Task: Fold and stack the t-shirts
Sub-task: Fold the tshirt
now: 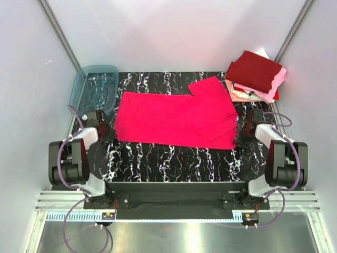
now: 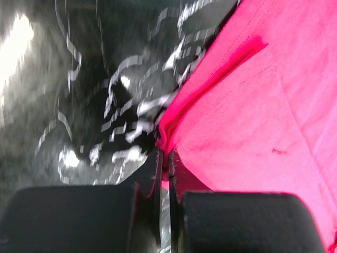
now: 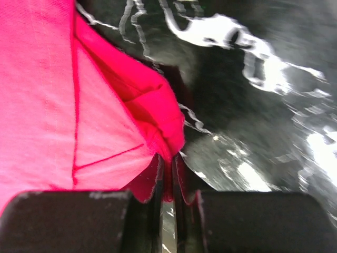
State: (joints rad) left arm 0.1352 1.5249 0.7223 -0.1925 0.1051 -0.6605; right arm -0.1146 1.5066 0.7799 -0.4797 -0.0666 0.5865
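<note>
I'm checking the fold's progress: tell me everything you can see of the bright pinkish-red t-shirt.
The bright pinkish-red t-shirt is soft cloth, lying flat and sideways across the middle of the black marbled table. Its right part is folded over itself, a sleeve jutting toward the far side. Stitched seams show. The left gripper pinches its left end and the right gripper its right end, both shut on the cloth.

Translucent blue-grey tub (image 1: 95, 87) upright at far-left corner of black white-veined marbled table (image 1: 168, 158).
</note>
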